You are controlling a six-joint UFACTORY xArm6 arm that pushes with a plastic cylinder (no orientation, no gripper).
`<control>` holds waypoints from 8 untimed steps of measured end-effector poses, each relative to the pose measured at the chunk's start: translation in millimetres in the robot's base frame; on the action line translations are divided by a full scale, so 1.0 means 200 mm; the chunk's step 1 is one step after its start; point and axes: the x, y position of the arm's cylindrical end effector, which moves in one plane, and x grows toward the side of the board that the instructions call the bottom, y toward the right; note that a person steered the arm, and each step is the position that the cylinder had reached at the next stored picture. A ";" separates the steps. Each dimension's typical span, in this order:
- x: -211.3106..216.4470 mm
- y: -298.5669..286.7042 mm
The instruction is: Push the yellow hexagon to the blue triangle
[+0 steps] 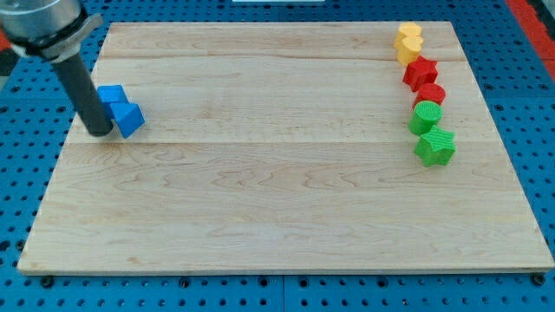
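Two yellow blocks touch at the view's top right; the upper [408, 35] and the lower [409, 52] are too small to tell hexagon from heart. Two blue blocks sit at the view's left: a blue triangle [129, 120], and a blue block [111, 94] touching it just above. My tip [100, 132] rests on the board right against the left side of the blue triangle, far from the yellow blocks. The rod hides part of the blue blocks' left edges.
Below the yellow blocks on the right runs a column: a red star [421, 72], a red cylinder [430, 94], a green cylinder [426, 115] and a green star [435, 147]. The wooden board [277, 217] lies on a blue perforated table.
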 end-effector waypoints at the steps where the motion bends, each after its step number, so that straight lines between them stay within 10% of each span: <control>1: 0.33 0.11; 4: 0.86 0.84; 8: 0.44 2.94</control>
